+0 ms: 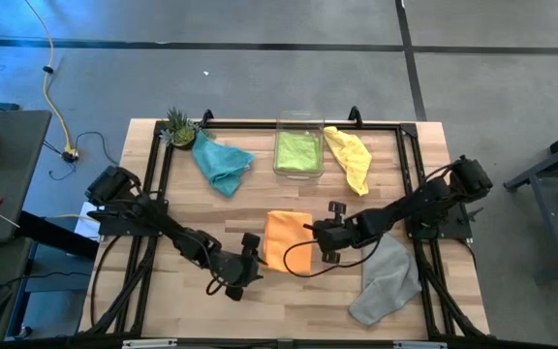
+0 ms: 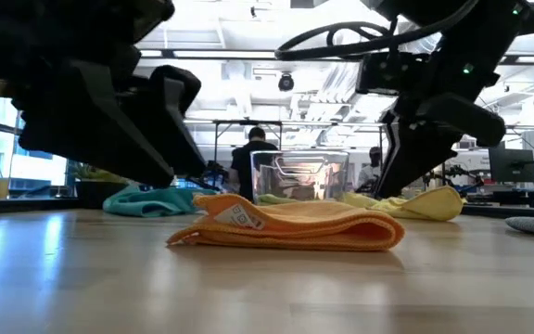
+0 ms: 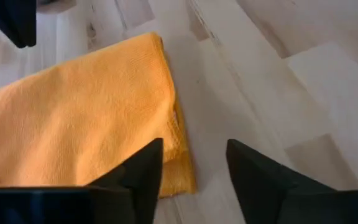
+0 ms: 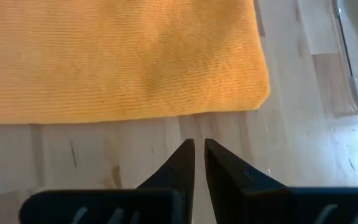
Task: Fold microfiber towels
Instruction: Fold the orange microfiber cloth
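Observation:
An orange towel (image 1: 287, 239), folded into a flat stack of layers, lies on the wooden table's middle; in the low view, the orange towel (image 2: 290, 225) shows a white label. My left gripper (image 3: 194, 144) is open just above the towel's near left corner, one finger over the cloth (image 3: 92, 118), one over bare wood. My right gripper (image 4: 199, 143) is shut over bare table beside the towel's right edge (image 4: 166, 109). A teal towel (image 1: 221, 163), a yellow towel (image 1: 349, 157) and a grey towel (image 1: 387, 281) lie loose; a lime green one (image 1: 298, 150) sits in the clear bin.
The clear bin (image 1: 298, 124) stands at the far middle, with a small spiky plant (image 1: 177, 126) at the far left corner. Black frame rails (image 1: 158, 184) run along the table's left, right and far sides. Bare wood (image 1: 298, 301) stretches along the near edge.

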`<control>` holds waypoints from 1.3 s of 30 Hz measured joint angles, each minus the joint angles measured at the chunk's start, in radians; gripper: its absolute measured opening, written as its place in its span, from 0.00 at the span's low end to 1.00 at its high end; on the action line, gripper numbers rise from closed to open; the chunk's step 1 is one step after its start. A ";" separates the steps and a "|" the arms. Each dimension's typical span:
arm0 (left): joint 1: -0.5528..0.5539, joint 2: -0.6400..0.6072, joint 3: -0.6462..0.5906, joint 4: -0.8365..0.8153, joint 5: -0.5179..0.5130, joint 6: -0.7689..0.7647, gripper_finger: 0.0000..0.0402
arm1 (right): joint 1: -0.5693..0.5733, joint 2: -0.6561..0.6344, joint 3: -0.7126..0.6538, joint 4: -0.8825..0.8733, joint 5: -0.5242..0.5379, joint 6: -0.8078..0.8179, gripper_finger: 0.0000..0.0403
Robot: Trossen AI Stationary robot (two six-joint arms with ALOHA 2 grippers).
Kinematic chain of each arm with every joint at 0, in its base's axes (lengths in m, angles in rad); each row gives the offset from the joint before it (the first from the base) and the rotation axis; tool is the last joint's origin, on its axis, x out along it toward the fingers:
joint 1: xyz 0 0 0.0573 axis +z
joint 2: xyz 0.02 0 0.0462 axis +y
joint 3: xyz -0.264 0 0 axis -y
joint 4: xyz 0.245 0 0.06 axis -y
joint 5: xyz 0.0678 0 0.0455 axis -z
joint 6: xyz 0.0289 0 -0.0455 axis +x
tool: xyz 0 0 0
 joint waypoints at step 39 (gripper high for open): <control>0.118 0.095 0.111 -0.200 0.058 -0.127 0.01 | 0.270 0.077 0.001 0.367 0.051 -0.118 0.35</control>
